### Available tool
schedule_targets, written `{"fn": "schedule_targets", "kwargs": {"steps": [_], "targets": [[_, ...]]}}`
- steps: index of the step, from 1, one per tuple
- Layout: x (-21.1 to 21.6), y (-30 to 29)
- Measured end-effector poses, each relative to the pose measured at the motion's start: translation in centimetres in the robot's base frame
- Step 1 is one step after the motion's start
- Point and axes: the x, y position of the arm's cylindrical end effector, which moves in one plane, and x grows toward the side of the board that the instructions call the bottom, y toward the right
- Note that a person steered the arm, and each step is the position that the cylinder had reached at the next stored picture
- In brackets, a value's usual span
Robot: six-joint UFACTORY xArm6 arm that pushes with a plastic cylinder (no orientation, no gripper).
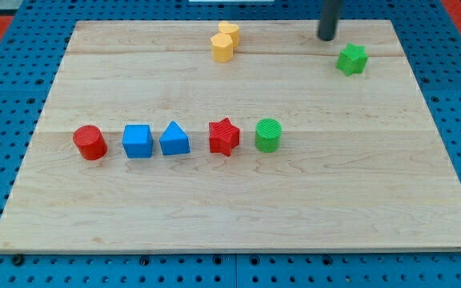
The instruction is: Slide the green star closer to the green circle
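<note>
**A:** So where's your green star (351,59) sitting right now?

**B:** Up near the view's top right corner of the table (230,208). Your rod's tip (327,37) is just beside it, up and to the view's left of the star. Looks like a small gap between them, though I can't tell for sure that they aren't touching.

**A:** And the green circle (268,135)?

**B:** Well apart from the star, lower down and to the view's left, around the middle of the table. It's the right-hand end of a row: red circle (90,142), blue cube (137,141), blue triangle (174,139), red star (223,136), then the green circle just beside that red star.

**A:** Anything else lying around?

**B:** Two yellow blocks (225,42) touching each other near the view's top edge, left of your tip. Shapes are hard to make out, maybe a hexagon in front.

**A:** What about a hand, is it grasping anything?

**B:** You've got no hand here, just the plain dark rod, so nothing is held. No bins or trays either; every block sits straight on the table.
</note>
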Motion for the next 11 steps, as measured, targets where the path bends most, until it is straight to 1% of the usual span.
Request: {"fn": "schedule_targets", "kwargs": {"steps": [1,2,3,4,5,6,7,8,9,11], "targets": [[4.0,0.1],[9.5,-1.6],[9.9,-4.2],[8.4,-1.4],[7.0,4.5],[11.9,1.4],[14.2,-2.9],[16.3,-3.3],[19.2,-6.0],[19.2,-5.6]]}}
